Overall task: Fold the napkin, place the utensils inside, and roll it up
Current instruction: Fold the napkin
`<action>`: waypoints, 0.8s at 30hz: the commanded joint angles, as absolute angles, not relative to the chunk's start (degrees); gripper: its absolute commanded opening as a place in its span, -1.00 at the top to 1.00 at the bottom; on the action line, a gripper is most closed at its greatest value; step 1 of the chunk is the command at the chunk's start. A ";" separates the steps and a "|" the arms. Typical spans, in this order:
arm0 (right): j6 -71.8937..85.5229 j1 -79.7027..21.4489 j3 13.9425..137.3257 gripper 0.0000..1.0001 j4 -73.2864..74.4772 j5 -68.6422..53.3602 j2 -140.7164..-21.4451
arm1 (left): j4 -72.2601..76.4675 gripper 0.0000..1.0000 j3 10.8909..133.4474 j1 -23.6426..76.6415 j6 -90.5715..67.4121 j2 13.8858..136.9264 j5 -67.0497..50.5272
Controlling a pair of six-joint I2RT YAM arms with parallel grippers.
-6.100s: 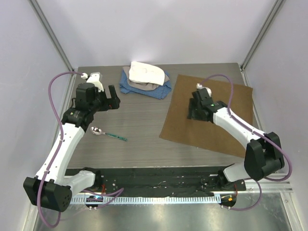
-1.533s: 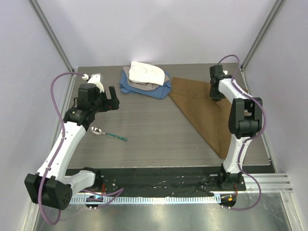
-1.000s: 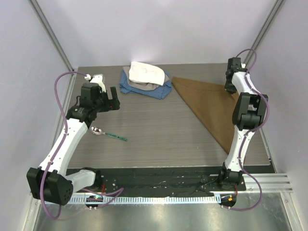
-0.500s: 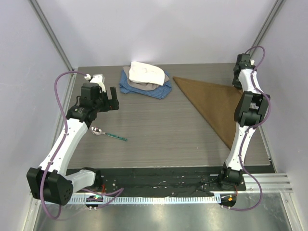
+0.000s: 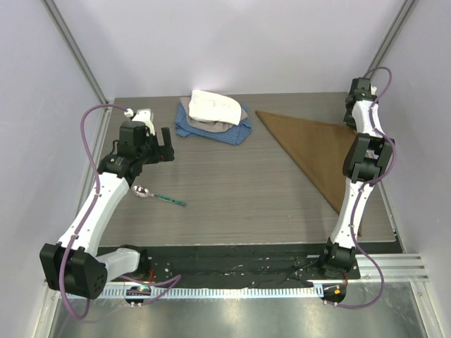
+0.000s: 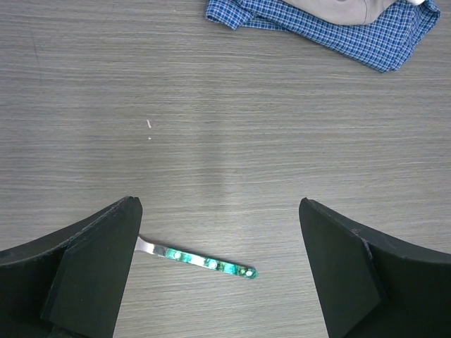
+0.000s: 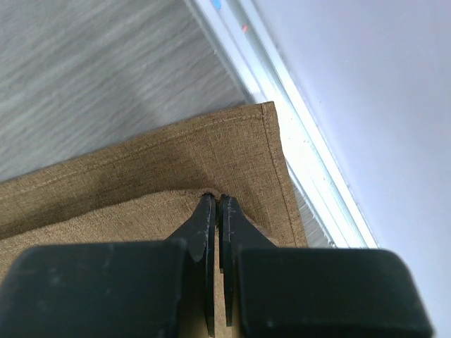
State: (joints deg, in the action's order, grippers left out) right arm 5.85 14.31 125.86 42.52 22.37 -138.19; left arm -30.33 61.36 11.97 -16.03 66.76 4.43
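Over at the far right corner, the right gripper [image 7: 216,205] has its fingers pressed together on the top layer of the napkin [image 5: 310,141], a folded triangle whose near end the right arm [image 5: 356,190] partly covers. At the left, the left gripper [image 6: 218,211] hovers spread wide over the spoon [image 6: 204,262], whose bowl is hidden behind a finger.

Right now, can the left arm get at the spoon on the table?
Probably yes. The spoon lies bare on the table, close by the left gripper, whose jaws stand open and empty; nothing covers or crowds it.
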 commanded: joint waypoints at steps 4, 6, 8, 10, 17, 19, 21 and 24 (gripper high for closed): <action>6.15 15.12 130.69 0.99 41.13 20.66 -138.78 | -28.30 -0.99 61.35 11.95 -15.38 67.15 5.27; 6.50 15.12 131.22 0.98 40.69 20.57 -139.04 | -28.30 -0.99 61.35 11.95 -15.29 67.32 5.27; 6.76 15.12 132.01 0.98 40.61 20.39 -139.22 | -28.21 -1.00 61.35 12.04 -15.21 67.50 5.27; 7.29 15.21 132.27 0.99 40.60 19.78 -138.78 | -28.21 -1.00 61.35 12.04 -15.29 67.59 5.36; 7.91 15.73 133.94 0.99 39.55 18.63 -138.60 | -28.30 -1.00 61.44 12.04 -15.29 67.76 5.01; 8.35 15.99 134.12 0.99 39.55 18.11 -138.78 | -28.21 -1.00 61.35 11.95 -15.29 67.76 5.01; 8.61 16.35 134.12 0.99 39.55 17.75 -139.04 | -28.30 -1.00 61.35 11.95 -15.47 67.76 4.83; 8.88 16.87 134.30 0.99 39.55 17.23 -139.83 | -28.30 -1.00 61.43 12.04 -15.47 67.76 4.92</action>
